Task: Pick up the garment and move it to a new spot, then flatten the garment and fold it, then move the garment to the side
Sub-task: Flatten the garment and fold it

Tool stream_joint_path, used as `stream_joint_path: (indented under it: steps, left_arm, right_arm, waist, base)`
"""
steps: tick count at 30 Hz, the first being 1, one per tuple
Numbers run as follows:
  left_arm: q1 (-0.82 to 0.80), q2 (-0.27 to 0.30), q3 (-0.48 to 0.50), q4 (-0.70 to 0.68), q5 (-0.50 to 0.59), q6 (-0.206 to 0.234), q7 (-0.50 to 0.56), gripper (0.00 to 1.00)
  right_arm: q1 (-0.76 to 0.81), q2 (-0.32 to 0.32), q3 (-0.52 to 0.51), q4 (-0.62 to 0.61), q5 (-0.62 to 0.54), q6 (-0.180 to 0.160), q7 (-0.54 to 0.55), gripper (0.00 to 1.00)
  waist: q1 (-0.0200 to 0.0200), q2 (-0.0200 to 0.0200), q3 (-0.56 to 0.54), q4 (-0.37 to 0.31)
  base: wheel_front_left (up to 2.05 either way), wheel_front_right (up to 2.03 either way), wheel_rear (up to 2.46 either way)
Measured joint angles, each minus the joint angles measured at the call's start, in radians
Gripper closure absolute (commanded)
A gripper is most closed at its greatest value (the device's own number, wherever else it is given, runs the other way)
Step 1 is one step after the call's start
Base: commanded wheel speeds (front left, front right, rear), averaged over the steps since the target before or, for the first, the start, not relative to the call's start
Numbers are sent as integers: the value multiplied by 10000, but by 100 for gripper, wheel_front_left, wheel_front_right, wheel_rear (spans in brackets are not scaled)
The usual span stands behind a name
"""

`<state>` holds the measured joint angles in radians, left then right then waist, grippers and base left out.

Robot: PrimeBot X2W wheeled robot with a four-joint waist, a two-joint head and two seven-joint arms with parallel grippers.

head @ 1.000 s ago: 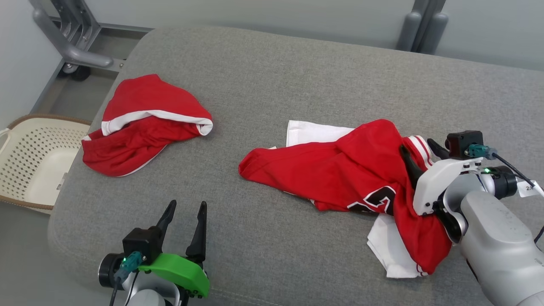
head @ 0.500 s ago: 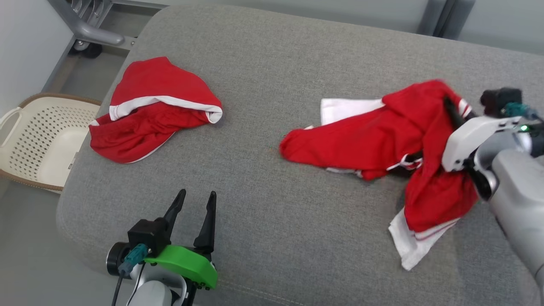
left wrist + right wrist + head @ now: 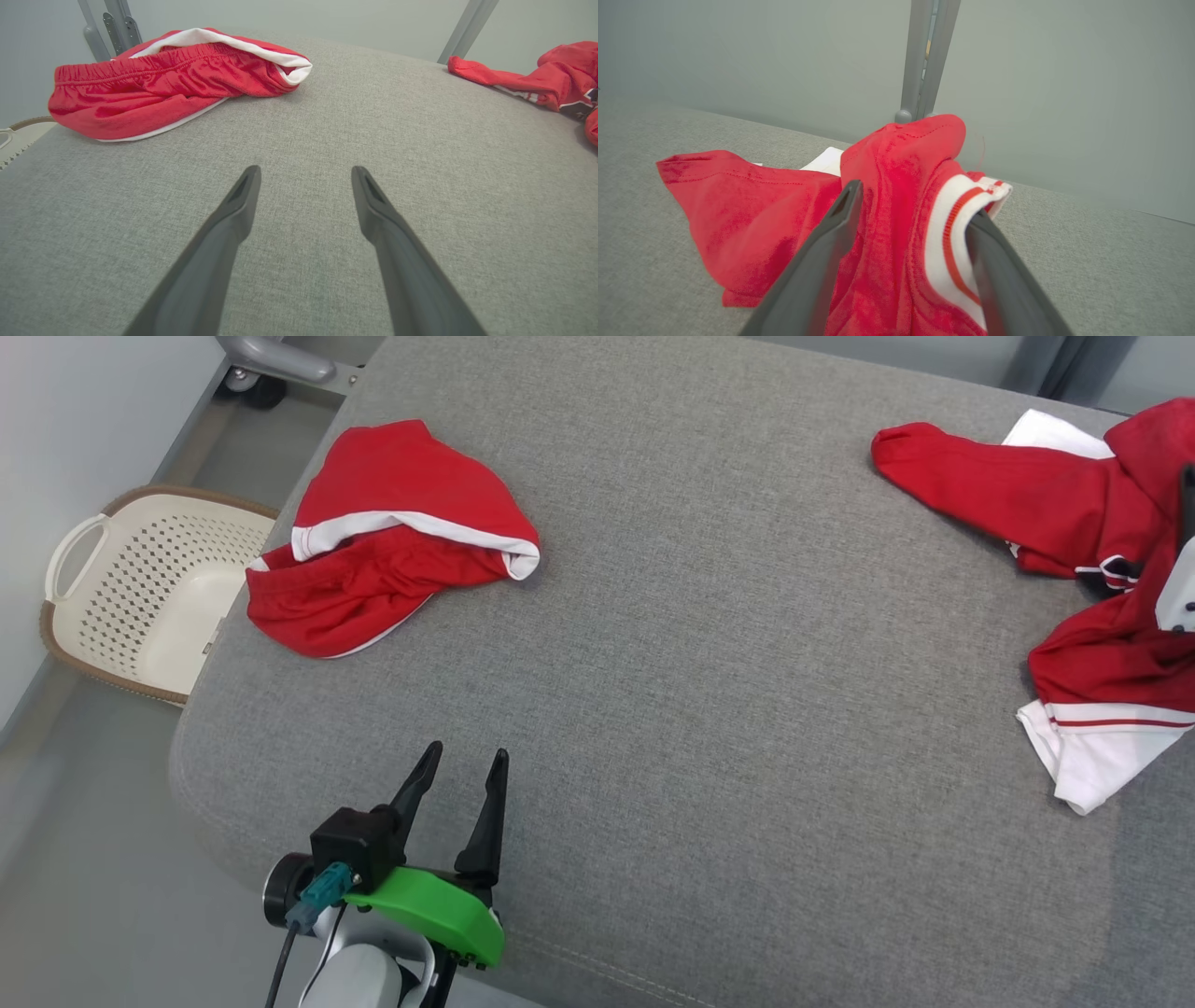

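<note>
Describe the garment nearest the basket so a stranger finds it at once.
On the wide grey cushion, look at the left end, beside the cream basket. There lies a crumpled pair of red shorts. Unlike the red jersey at the right, it has a gathered elastic waistband.

Grey padded bench [image 3: 709, 644], red shorts [image 3: 392, 537] lying at left, red-white jersey [image 3: 1074, 513] bunched at right

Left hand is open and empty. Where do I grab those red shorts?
Probably take the red shorts by the gathered waistband on the side facing the left hand. Come straight in, low over the grey cushion: that edge is thick, raised and close.
</note>
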<state>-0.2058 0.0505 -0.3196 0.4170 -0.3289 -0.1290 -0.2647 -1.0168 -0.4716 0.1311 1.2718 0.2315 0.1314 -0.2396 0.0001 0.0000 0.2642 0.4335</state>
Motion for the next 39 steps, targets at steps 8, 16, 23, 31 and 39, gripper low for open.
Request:
stream_joint_path:
  steps: [8, 16, 23, 31, 39]
  left_arm:
    - [12, -6, 115, -77, -31, 0, 0, 0]
    - [134, -8, 305, -157, 15, 0, 0, 0]
    - [180, -8, 184, -215, -6, 0, 0, 0]
    - [277, -6, 127, -27, -6, 0, 0, 0]
    - [357, -4, 31, -10, -134, 0, 0, 0]
  right_arm:
    - [763, 224, -1482, 86, -706, 0, -194, 0]
    - [2845, 1404, -2213, -2612, -1407, 0, -230, 0]
    - [3611, 2219, -1799, -3777, -1338, 0, -228, 0]
    - [2847, 2174, -2715, -2807, -1515, 0, -171, 0]
    - [2373, 1916, -4297, -1739, -2466, 0, -71, 0]
  waist:
    - [0, 0, -195, -447]
    - [-1, 0, -554, -1162]
    - [0, 0, -719, -1484]
    - [0, 0, -647, -937]
    - [0, 0, -515, -419]
  base:
    - [0, 0, 0]
    - [0, 0, 0]
    - [0, 0, 0]
    - [0, 0, 0]
    - [0, 0, 0]
